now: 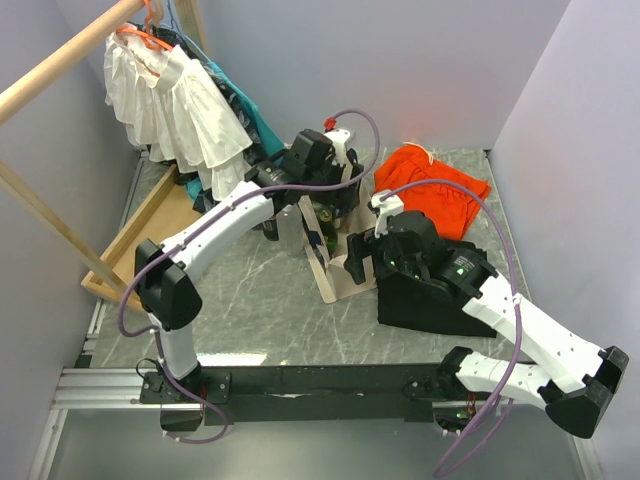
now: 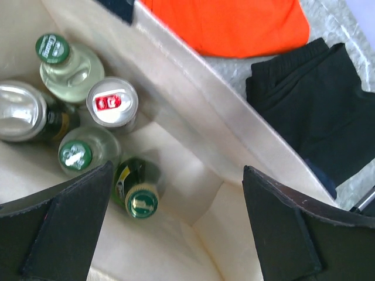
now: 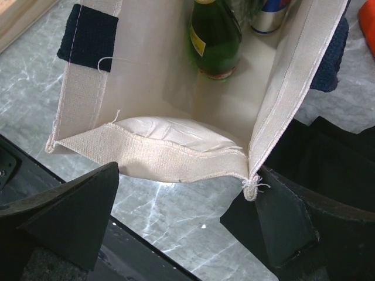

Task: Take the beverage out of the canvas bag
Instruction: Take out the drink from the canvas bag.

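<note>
The beige canvas bag stands open mid-table, with black handles. Inside it, the left wrist view shows the beverages: two clear bottles with green caps, a dark green bottle, a can with a red tab and a silver can. My left gripper hangs open over the bag's mouth, above bare lining beside the green bottle and holding nothing. My right gripper is open at the bag's near rim. The rim's stitched corner lies against its right finger.
An orange cloth bundle lies to the right of the bag, at the back. A black garment lies to the right under the right arm. White clothes hang on a wooden rack at the back left, with a wooden frame below them.
</note>
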You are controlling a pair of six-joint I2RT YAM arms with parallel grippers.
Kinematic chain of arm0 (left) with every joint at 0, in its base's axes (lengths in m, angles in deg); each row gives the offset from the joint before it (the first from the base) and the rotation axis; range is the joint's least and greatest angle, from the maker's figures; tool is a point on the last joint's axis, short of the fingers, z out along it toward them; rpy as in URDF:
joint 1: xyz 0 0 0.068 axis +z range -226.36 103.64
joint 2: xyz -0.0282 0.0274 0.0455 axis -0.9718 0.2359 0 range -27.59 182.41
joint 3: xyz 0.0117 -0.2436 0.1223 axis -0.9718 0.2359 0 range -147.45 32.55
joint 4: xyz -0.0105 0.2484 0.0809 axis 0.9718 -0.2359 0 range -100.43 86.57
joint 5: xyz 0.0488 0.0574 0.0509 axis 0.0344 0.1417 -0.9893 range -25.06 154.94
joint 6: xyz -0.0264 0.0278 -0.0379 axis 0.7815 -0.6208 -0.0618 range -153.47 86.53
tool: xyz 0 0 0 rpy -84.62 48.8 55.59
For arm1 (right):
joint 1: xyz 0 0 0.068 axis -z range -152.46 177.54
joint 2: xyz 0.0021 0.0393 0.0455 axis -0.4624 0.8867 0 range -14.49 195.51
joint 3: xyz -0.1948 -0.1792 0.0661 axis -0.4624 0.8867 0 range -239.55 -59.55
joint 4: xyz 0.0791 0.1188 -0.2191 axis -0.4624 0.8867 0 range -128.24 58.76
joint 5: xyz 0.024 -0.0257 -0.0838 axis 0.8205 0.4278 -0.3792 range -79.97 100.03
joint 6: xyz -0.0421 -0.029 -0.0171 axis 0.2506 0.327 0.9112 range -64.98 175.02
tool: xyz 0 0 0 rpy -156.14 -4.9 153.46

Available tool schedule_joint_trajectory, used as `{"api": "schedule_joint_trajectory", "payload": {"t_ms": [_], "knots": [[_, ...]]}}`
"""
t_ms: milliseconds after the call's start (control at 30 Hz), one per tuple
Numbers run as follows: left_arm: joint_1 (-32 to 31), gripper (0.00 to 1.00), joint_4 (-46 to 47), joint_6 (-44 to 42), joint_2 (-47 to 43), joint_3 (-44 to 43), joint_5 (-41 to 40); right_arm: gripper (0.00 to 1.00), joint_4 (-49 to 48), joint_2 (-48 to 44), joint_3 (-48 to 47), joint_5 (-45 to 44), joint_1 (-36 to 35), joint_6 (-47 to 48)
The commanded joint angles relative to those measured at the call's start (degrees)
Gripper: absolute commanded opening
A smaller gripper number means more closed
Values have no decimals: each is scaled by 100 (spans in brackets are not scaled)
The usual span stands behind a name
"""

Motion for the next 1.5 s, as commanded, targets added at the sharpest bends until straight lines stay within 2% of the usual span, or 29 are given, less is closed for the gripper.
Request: {"api": "schedule_joint_trajectory", "payload": {"t_ms": [0, 267, 567, 1000, 1200, 1367, 1467], "knots": [[-30, 97, -349, -26, 280, -336, 91, 100, 169, -3, 97, 103, -86, -85], [-30, 99, -683, 27, 483, -371, -313, 100, 178, 49, 106, 85, -86, -59], [-30, 99, -718, 9, 325, -256, -322, 100, 160, 84, 106, 85, -86, -76], [-30, 97, -1088, 97, 114, -230, -806, 100, 178, 155, 71, 59, -86, -68], [-21, 93, -1079, 97, 87, -230, -850, 100, 169, 172, 62, 50, -86, -68], [-30, 81, -1035, 88, 149, -248, -762, 100, 187, 155, 71, 15, -86, -76], [-30, 78, -1044, 88, 184, -265, -779, 100, 196, 155, 79, -12, -95, -76]]}}
